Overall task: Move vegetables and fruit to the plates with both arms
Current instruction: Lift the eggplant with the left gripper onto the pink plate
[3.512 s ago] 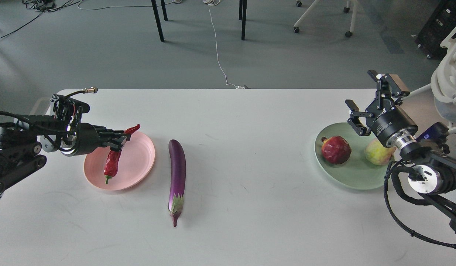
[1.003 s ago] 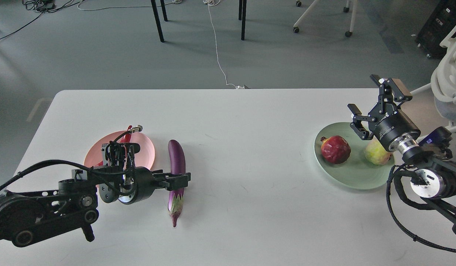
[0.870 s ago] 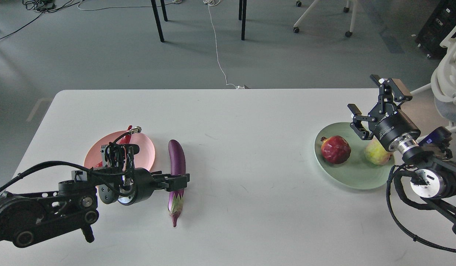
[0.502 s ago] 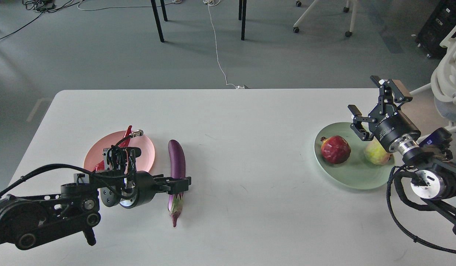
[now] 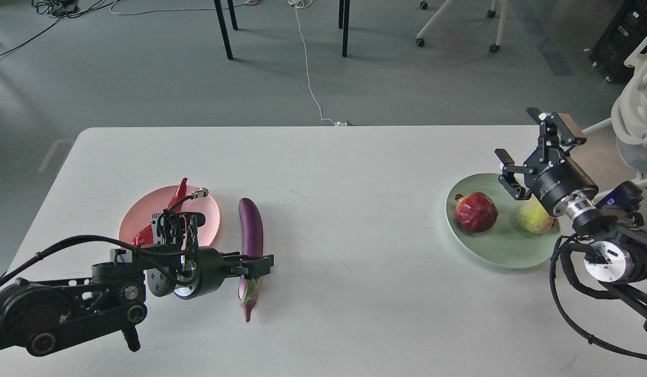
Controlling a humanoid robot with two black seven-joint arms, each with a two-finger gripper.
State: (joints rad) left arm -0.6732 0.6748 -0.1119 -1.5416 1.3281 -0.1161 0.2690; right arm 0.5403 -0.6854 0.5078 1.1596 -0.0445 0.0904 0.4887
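The purple eggplant (image 5: 251, 228) lies lengthwise on the table, just right of the salmon pink plate (image 5: 210, 213). The red chili pepper (image 5: 176, 191) lies on that plate, partly hidden by my left wrist. My left gripper (image 5: 256, 265) reaches across the eggplant just above its pale green cap. Its fingers cannot be told apart. The pomegranate (image 5: 476, 212) and the yellow-green fruit (image 5: 533, 217) sit on the mint green plate (image 5: 501, 251). My right gripper (image 5: 515, 134) is open and empty, raised above the plate's far side.
The white table (image 5: 354, 173) runs from edge to edge, with its far edge about a third of the way down the picture. Beyond it are grey floor, black table legs, a white cable and chair wheels. A white chair (image 5: 637, 110) stands beside the right arm.
My left gripper has left the chili on the pink plate and come to the eggplant. In the last second it crept nearer the cap. The eggplant and the right arm have stayed still.
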